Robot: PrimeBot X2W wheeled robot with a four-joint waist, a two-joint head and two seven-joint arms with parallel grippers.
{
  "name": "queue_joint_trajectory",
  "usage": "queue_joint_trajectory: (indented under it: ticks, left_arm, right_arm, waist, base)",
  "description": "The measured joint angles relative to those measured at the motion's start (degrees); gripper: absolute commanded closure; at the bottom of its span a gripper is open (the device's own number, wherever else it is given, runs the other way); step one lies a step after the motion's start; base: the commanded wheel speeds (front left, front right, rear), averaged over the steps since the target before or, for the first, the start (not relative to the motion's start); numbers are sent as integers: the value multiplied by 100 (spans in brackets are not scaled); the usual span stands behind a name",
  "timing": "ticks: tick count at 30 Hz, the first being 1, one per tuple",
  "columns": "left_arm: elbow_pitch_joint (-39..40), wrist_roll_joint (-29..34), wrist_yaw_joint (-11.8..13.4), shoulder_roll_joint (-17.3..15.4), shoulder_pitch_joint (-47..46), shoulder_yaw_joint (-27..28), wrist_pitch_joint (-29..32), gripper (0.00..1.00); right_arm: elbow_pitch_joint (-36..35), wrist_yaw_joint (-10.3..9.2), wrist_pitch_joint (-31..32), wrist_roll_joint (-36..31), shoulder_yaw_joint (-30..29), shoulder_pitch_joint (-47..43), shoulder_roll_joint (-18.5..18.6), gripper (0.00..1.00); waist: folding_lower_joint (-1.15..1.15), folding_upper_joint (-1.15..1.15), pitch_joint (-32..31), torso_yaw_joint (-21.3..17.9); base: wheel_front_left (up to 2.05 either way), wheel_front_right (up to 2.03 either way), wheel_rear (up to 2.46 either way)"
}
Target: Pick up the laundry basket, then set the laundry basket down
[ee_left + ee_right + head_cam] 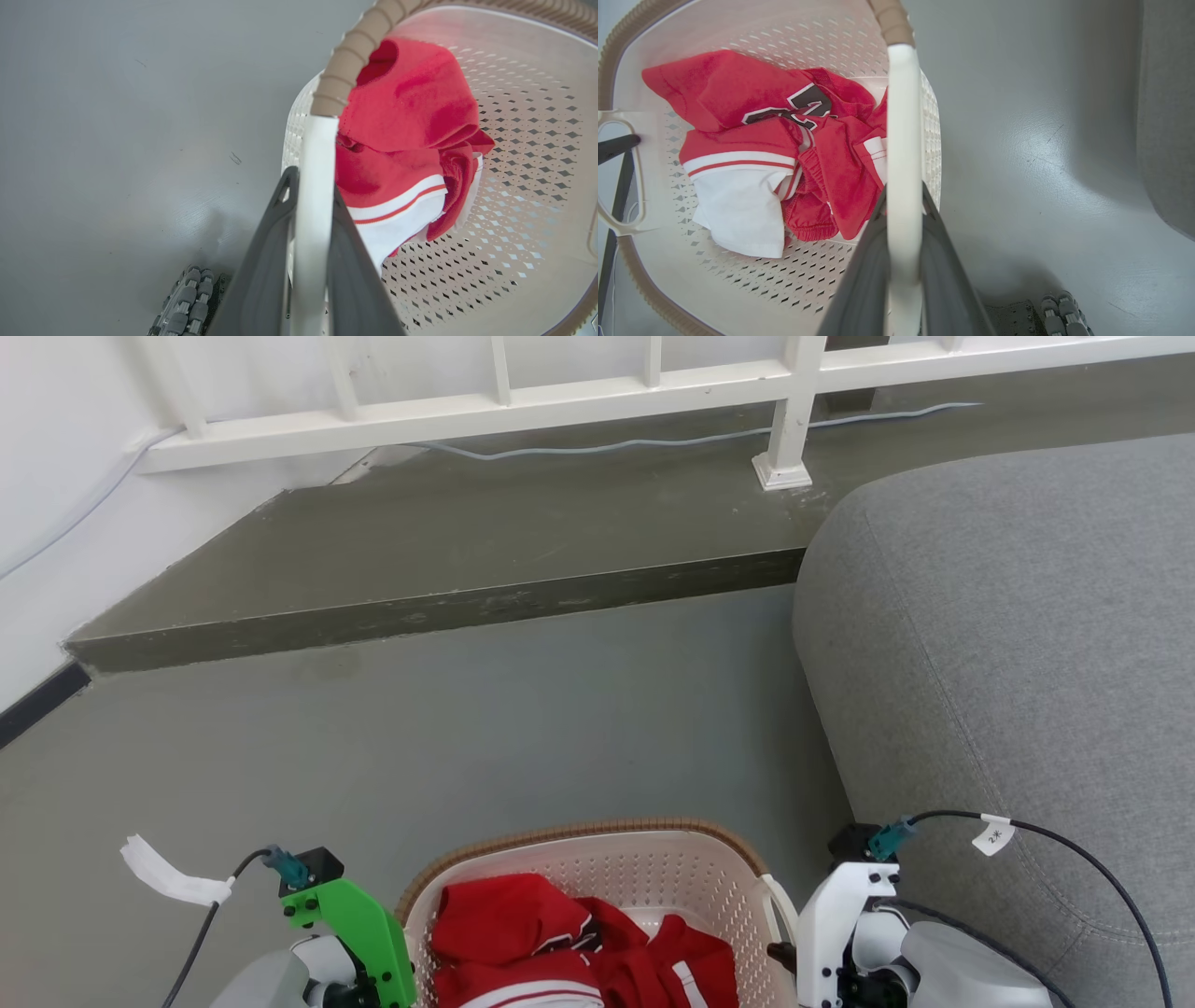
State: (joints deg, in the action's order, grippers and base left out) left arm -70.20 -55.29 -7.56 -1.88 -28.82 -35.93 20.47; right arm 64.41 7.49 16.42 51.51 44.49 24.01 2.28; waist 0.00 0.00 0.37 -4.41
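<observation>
While left gripper clamps the left white handle and right gripper the right handle, laundry basket upright at near centre between both arms, handled ends pointing left and right, long axis unclear, red clothes inside, grey sofa right

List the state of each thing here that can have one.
Cream-white perforated plastic laundry basket with brown woven-look rim: upright, loaded, held at both sides.
Left gripper: shut on the basket's white left handle.
Right gripper: shut on the basket's white right handle.
Red and white clothes: crumpled, piled loose inside the basket.
</observation>
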Motion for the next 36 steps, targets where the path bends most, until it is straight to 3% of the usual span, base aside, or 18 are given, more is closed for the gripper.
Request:
queue_joint_trajectory:
  ticks: [16, 36]
  left_arm:
    - [5, -51, 0, -7, -1, 14, -98, 100]
    - [88, 31, 0, -92, -474, -10, -643, 100]
  right_arm:
    - [7, -13, -18, 99, 70, 21, 2, 100]
    - [-60, -162, -431, 96, 122, 551, -21, 100]
  waist:
    - [0, 0, 149, -3]
    - [0, 0, 1001, -25]
  base:
    - [0, 0, 0]
    - [0, 0, 0]
